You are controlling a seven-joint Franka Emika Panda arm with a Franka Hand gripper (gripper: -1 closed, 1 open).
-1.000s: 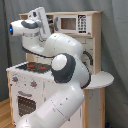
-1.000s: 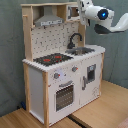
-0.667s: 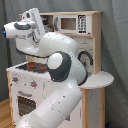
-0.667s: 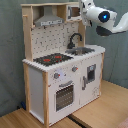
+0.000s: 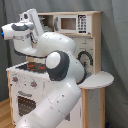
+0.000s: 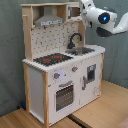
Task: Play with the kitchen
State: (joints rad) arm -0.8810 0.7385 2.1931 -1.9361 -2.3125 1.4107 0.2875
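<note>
No legible text anywhere.

In the first exterior view the white arm point(image 5: 55, 75) rises from 6 o'clock, bends at a grey-capped elbow, then reaches toward 10 o'clock. In the second exterior view its wrist enters from 3 o'clock, blue light showing. The hand is at least partly visible in both exterior views.

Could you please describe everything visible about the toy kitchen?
The kitchen is a tall white and light-wood toy standing upright on a wooden floor. It has a black stovetop with red rings, a grey sink with a black faucet, a pegboard back, knobs, an oven door and an upper shelf with a hood. The arm reaches in at its top shelf; contact cannot be told.
</note>
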